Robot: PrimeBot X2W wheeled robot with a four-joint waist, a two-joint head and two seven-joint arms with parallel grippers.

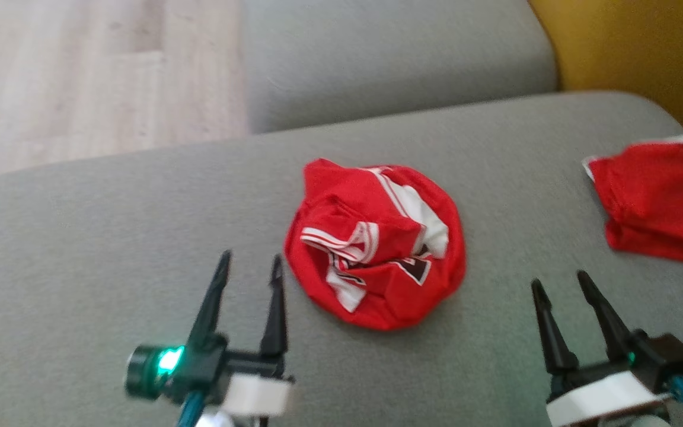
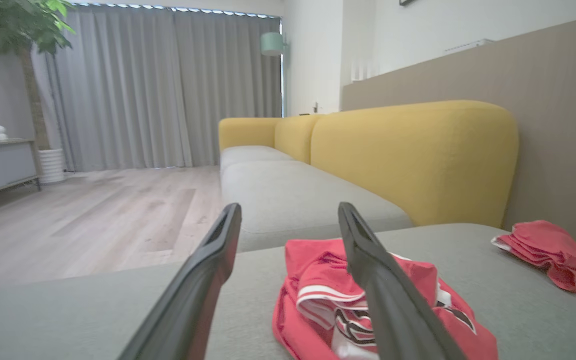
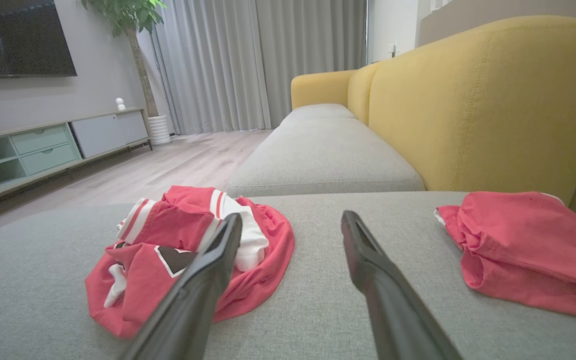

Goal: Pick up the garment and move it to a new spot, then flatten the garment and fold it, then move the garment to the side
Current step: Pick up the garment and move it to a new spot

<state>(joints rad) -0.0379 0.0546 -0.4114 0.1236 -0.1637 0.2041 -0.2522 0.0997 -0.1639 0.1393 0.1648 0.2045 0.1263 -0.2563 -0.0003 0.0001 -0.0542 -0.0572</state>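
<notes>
A grey sofa seat (image 1: 80, 237) carries the work, with wooden floor (image 1: 80, 77) beyond it. The left gripper (image 1: 251, 258) hovers just left of the garment, jaws apart and empty. The crumpled red jersey (image 1: 377, 249) lies bunched at mid-seat. The right gripper (image 1: 558, 280) stands to its right, jaws apart and empty. A second red garment (image 1: 656, 201) lies at the far right. Judged step: flattening not yet begun. Next move: close each gripper on an outer edge and draw the cloth apart.
</notes>
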